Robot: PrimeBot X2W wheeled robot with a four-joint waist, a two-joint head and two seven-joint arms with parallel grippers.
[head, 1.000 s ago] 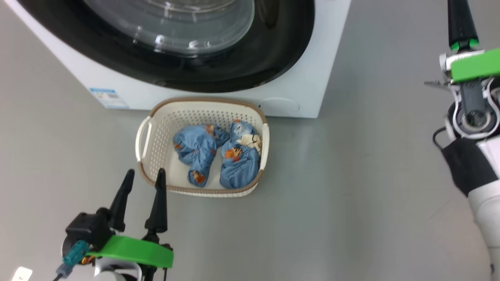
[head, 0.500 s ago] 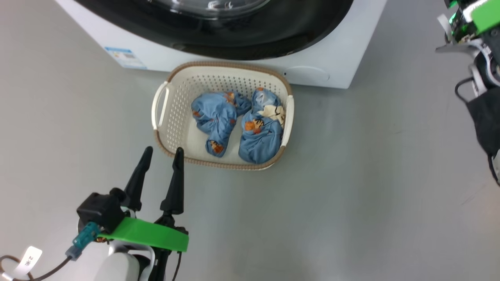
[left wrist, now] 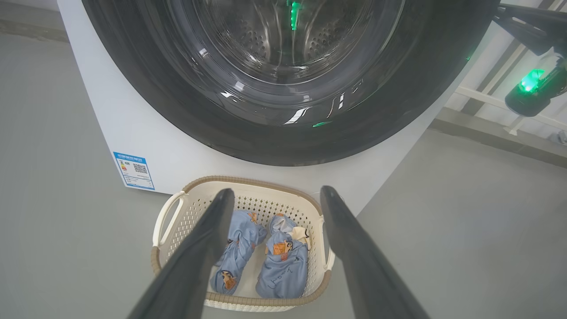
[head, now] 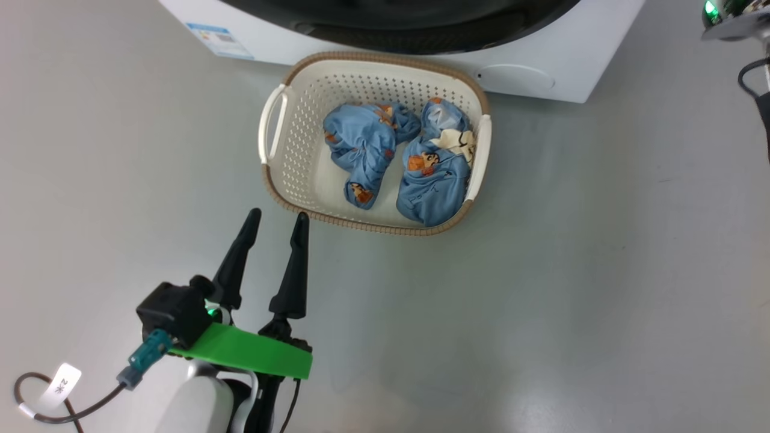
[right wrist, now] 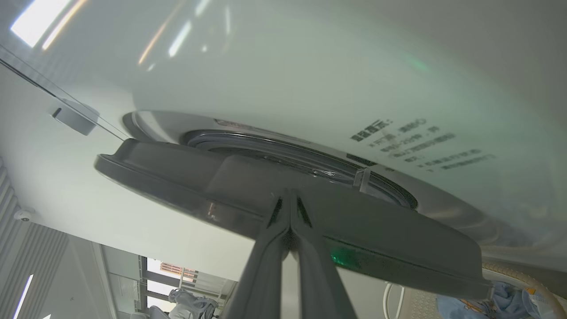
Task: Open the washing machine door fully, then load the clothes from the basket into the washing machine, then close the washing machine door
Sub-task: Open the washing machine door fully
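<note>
The cream basket [head: 301, 174] sits on the floor against the white washing machine [head: 589, 54]. Two bundles of blue printed clothes [head: 367, 144] [head: 436, 180] lie inside it. My left gripper [head: 278, 214] hangs open and empty just short of the basket's near rim; the left wrist view frames the clothes [left wrist: 283, 261] between its fingers [left wrist: 277, 191]. The black glass door [left wrist: 177, 110] fills the machine's front above. In the right wrist view my right gripper [right wrist: 290, 195] is shut, fingertips against the edge of the door [right wrist: 177, 177], which stands slightly off the machine's front.
Grey floor [head: 571, 288] spreads to the right of and in front of the basket. A blue label [head: 216, 37] marks the machine's lower left corner. A tagged cable [head: 60, 385] loops beside my left arm. Part of my right arm [left wrist: 531, 88] shows a green light.
The head camera has moved, so the basket and machine sit higher and further right in the picture. My right arm has nearly left the top right corner. Both grippers keep their states.
</note>
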